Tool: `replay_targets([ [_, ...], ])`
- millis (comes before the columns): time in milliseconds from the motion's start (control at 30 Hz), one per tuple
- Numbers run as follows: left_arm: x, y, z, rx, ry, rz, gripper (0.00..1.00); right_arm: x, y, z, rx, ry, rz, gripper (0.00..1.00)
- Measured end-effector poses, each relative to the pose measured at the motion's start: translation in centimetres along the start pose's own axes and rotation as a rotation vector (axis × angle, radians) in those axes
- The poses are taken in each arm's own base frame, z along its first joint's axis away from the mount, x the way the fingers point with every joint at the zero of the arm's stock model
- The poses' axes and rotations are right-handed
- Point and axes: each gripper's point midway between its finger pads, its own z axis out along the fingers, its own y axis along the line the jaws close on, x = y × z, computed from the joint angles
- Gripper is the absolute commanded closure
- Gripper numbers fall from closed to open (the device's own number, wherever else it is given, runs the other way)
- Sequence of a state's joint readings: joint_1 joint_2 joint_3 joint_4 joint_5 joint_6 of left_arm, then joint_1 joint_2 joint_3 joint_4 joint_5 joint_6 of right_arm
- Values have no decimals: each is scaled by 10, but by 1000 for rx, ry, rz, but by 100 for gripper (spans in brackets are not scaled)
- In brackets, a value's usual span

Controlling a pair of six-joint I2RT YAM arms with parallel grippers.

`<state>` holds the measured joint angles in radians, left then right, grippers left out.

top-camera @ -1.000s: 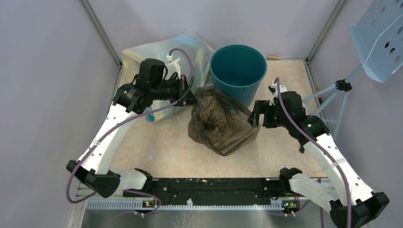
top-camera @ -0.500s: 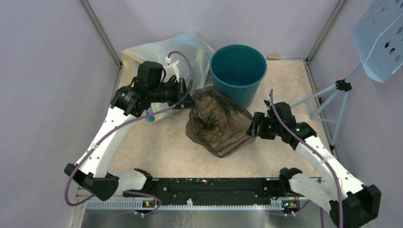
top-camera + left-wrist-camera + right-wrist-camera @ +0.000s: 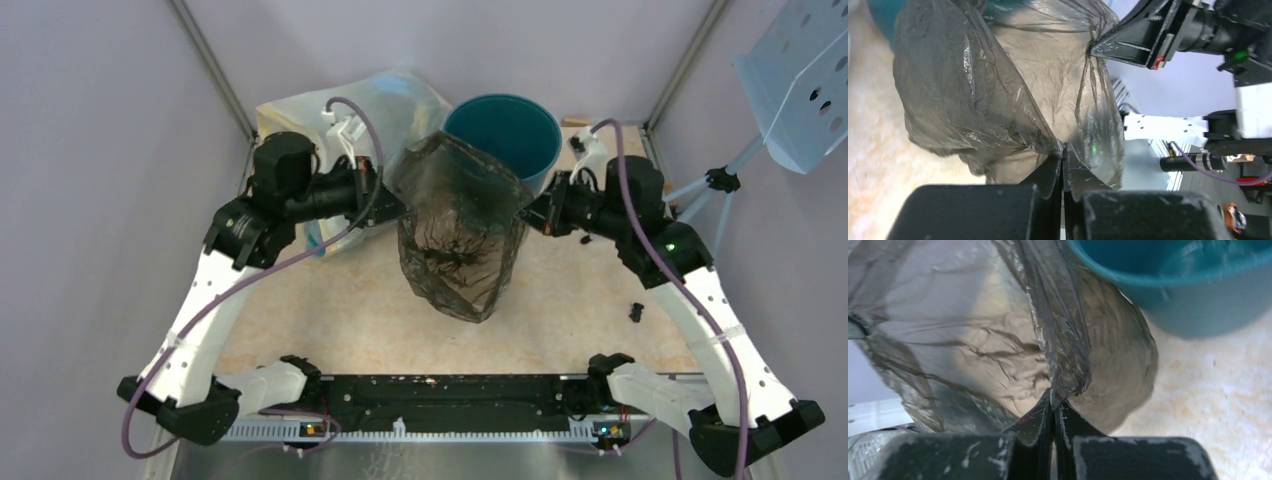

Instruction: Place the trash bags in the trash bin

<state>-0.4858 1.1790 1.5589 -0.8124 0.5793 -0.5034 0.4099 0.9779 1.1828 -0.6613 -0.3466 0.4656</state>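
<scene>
A glossy black see-through trash bag (image 3: 460,230) hangs stretched between both grippers, lifted above the floor just in front of the teal trash bin (image 3: 505,130). My left gripper (image 3: 395,207) is shut on the bag's left edge. Opposite it, my right gripper (image 3: 527,208) is shut on the right edge. The left wrist view shows the bag (image 3: 998,85) pinched at my left gripper (image 3: 1064,159), with the right gripper (image 3: 1098,47) pinching the far side. In the right wrist view my right gripper (image 3: 1054,402) clamps a gathered fold of the bag (image 3: 973,340), and the bin (image 3: 1188,285) sits at upper right.
A large whitish translucent bag with blue contents (image 3: 390,100) lies at the back left, behind the left arm. A small black piece (image 3: 636,311) lies on the floor at the right. A light-blue perforated panel on a stand (image 3: 800,80) is at far right. Metal frame posts bound the back corners.
The right gripper closed on the bag's right edge. Both arms then rose, the right one also moving back toward the bin, lifting the bag off the floor and stretching it open.
</scene>
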Motion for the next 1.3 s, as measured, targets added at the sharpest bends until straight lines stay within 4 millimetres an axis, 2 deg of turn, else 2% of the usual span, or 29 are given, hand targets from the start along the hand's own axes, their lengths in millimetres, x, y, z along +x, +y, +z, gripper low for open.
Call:
replay_targets([
  [100,-21,-34,-26,92,-146,81,100,-45,40,-21,-102,-93,-61,100],
  [267,-56,-95,-90,227,-439,251,100,-120,104,-54,-253,-240,-141,100],
  [333,-69,-114,-114,261,-554,309,100,-141,119,-63,-280,-294,-160,100],
  [400,-82,-126,-128,281,-634,347,100,-159,128,-71,-287,-343,-175,100],
  [467,-95,-132,-133,284,-691,371,100,-174,132,-76,-273,-385,-181,100],
  [567,-112,-129,-123,264,-709,374,100,-203,134,-79,-223,-448,-174,100],
  [700,-135,-109,-92,200,-692,359,100,-238,127,-73,-140,-524,-161,100],
  [833,-148,-81,-54,134,-655,360,100,-251,102,-60,-37,-551,-126,100],
  [967,-166,-67,-31,96,-664,392,100,-262,76,-46,49,-563,-94,100],
  [1300,-198,-63,-7,107,-728,455,100,-277,51,-16,105,-563,-71,100],
])
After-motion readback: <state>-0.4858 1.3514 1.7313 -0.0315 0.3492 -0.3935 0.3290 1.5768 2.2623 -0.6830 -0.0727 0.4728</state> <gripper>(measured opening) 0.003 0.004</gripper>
